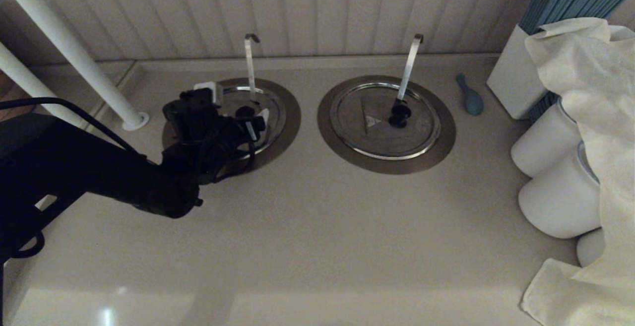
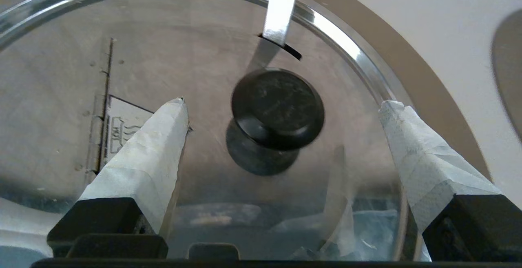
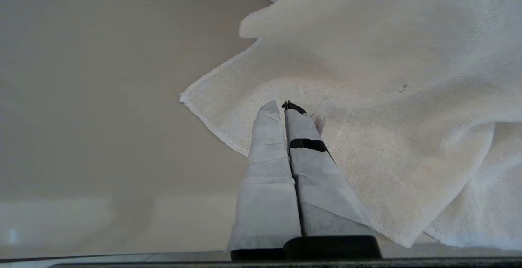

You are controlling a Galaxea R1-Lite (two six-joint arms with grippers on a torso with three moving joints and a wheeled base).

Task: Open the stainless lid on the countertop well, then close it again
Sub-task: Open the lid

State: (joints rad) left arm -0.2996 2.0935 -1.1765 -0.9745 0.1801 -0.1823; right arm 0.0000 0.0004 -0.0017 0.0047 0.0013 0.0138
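The stainless lid (image 1: 270, 110) lies flat in the left countertop well, whose brushed ring (image 1: 291, 117) shows around it. Its thin upright ladle handle (image 1: 249, 63) pokes through a slot behind the black knob (image 1: 244, 112). My left gripper (image 1: 237, 105) hovers low over the lid, open. In the left wrist view the gripper (image 2: 285, 102) has a taped finger (image 2: 155, 153) on each side of the knob (image 2: 277, 109), touching neither the knob nor the fold line (image 2: 104, 109). My right gripper (image 3: 283, 107) is shut on nothing, parked over a cloth corner (image 3: 367, 117).
The twin lid (image 1: 384, 120) with the slanted handle (image 1: 409, 65) sits to the right. Beyond it lie a blue spoon (image 1: 470, 97), a white box of blue sticks (image 1: 516, 78), white jars (image 1: 545, 142) and a draped cloth (image 1: 595, 117). White poles (image 1: 74, 58) stand at the left.
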